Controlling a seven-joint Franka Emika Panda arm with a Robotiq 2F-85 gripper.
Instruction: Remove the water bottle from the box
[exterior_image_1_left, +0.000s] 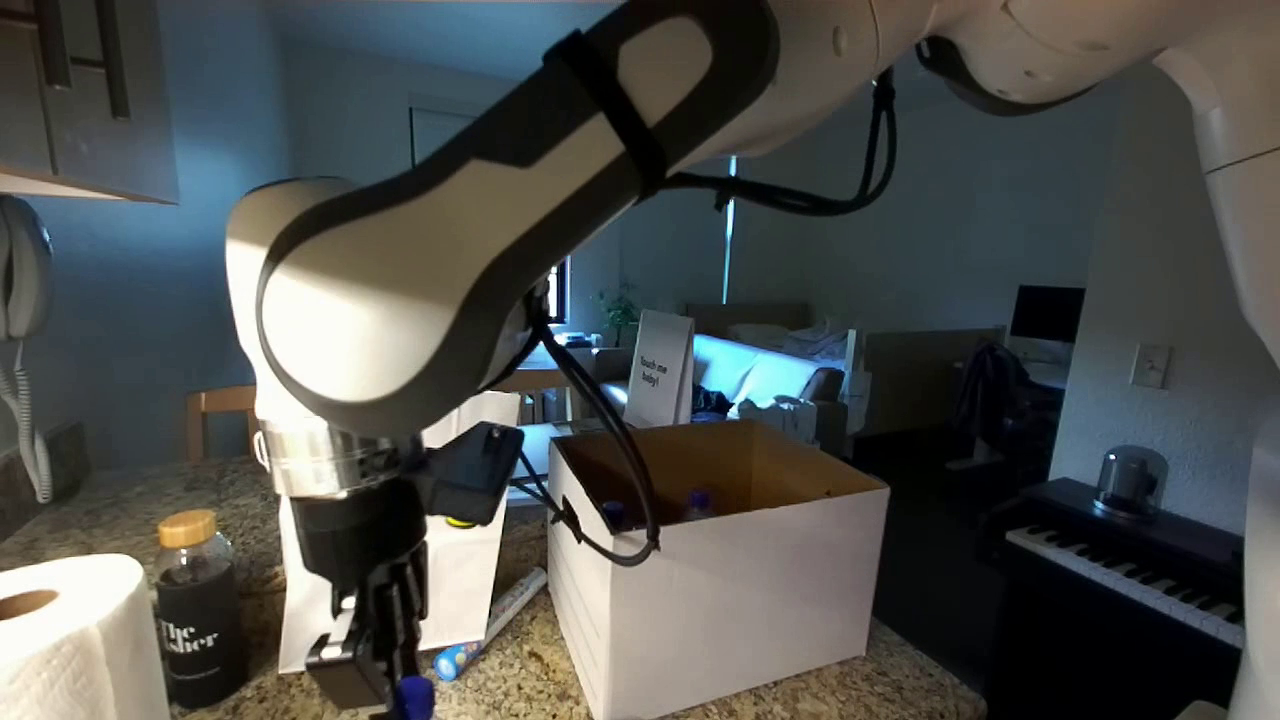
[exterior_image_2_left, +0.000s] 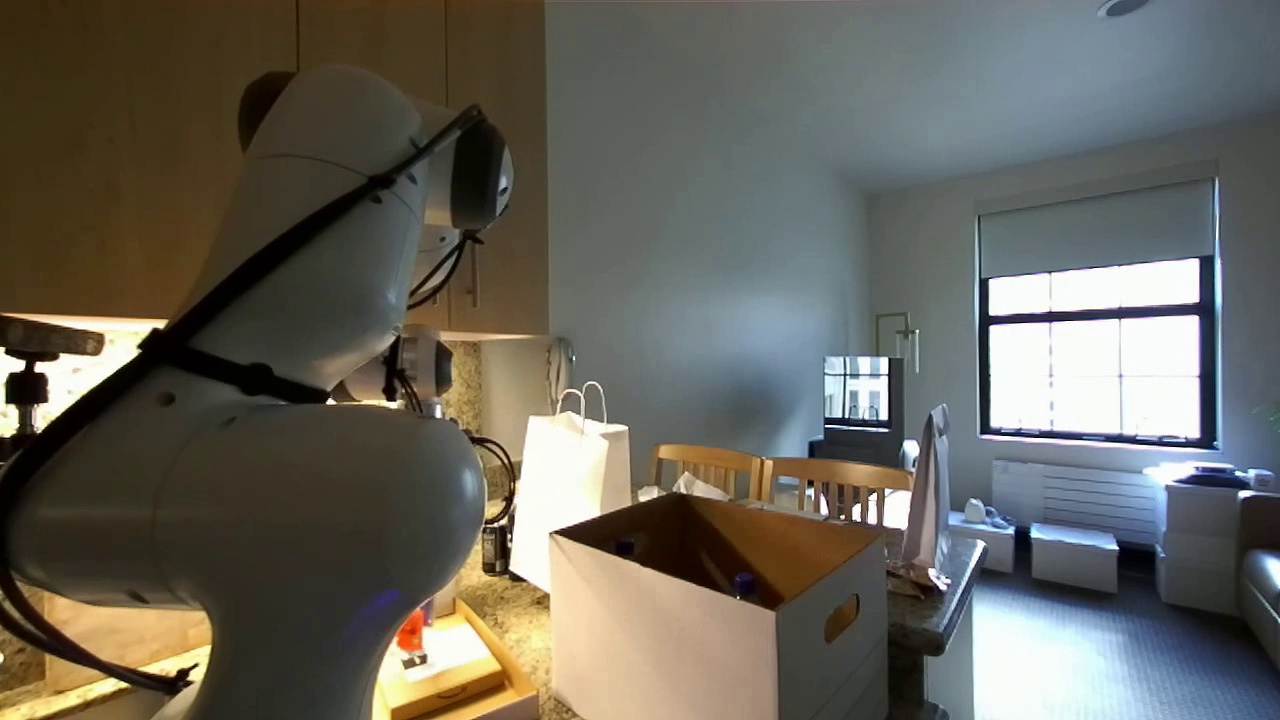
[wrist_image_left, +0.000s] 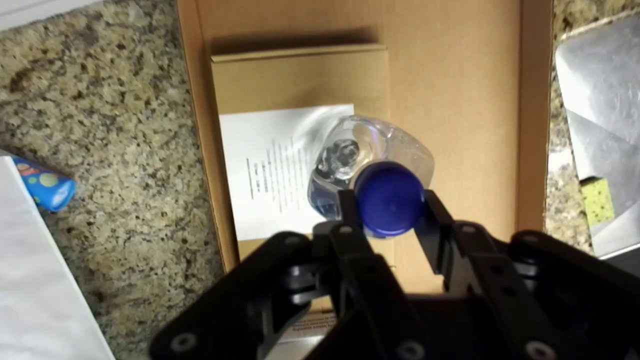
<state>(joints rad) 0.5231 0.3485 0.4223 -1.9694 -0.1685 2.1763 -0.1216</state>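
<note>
- One water bottle (wrist_image_left: 370, 155), clear and with a blue cap (wrist_image_left: 391, 200), we find in the gripper (wrist_image_left: 392, 205); it is outside the carton (exterior_image_1_left: 740, 600), at 8 o'clock from it in an exterior view, where we see only its cap.
- The two fingers (wrist_image_left: 350, 210) are pressed together as far as the cap allows; they touch it from about 9 and 3 o'clock in the wrist view.
- Below the bottle we see a shallow cardboard tray (wrist_image_left: 534, 125); whether the bottle touches something there, we are not able to say.
- In this tray lies a flat box (wrist_image_left: 300, 80), at 10 o'clock from the cap, with a white printed sheet (wrist_image_left: 265, 185) on its top.
- At 9 o'clock in the wrist view we notice the blue end of a tube (wrist_image_left: 50, 187), on the speckled countertop (wrist_image_left: 125, 150); at 3 o'clock there is a yellow sponge (wrist_image_left: 597, 200).
- Inside the carton, two more blue-capped bottles (exterior_image_2_left: 745, 588) are visible to us in both exterior views.
- From the carton, a white paper bag (exterior_image_2_left: 570, 470) stands upright between 10 and 11 o'clock in an exterior view.
- From the gripper, in an exterior view, we see a dark jar (exterior_image_1_left: 200, 620) between 9 and 10 o'clock, and a paper towel roll (exterior_image_1_left: 85, 640) near 9 o'clock.
</note>
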